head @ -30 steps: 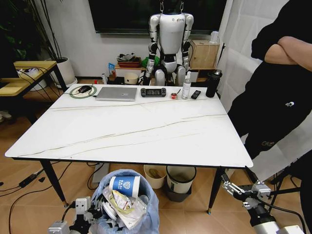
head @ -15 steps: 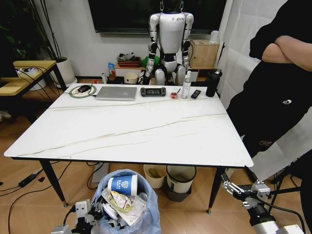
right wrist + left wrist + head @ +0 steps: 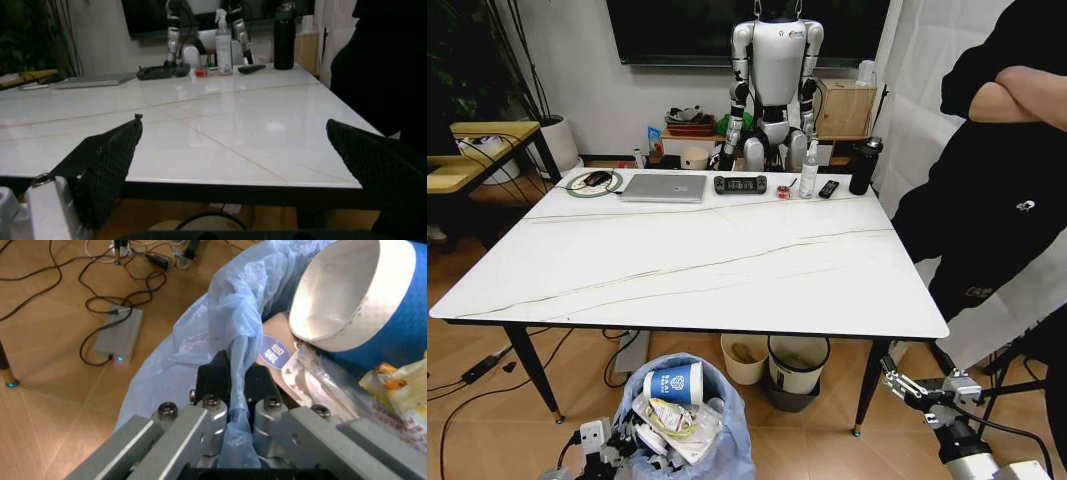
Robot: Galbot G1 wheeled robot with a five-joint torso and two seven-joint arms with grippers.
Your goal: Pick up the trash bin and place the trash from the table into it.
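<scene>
Left tool: the left tool [image 3: 230,390] is pinched on the light-blue bag at the rim of the trash bin [image 3: 689,455], low in front of the desk [image 3: 727,290].
Right tool: the right tool [image 3: 914,388] hangs low beside the desk's near right leg, fingers spread wide and holding nothing.
Bin contents: a blue-white paper cup [image 3: 673,383], a printed wrapper [image 3: 670,417] and other crumpled litter fill the bin to the top.
Desk top: the near marble surface carries no litter; a laptop [image 3: 663,187], a spray bottle [image 3: 809,174] and a dark flask [image 3: 862,167] line the far edge.
Just changed: over the last second the bin and the left tool have slid lower in the head view, while the desk sits slightly higher, so part of the shift is probably the camera's.
Meaning: the trash looks collected; the bin is likely being lowered to the floor, which would close the task.
</scene>
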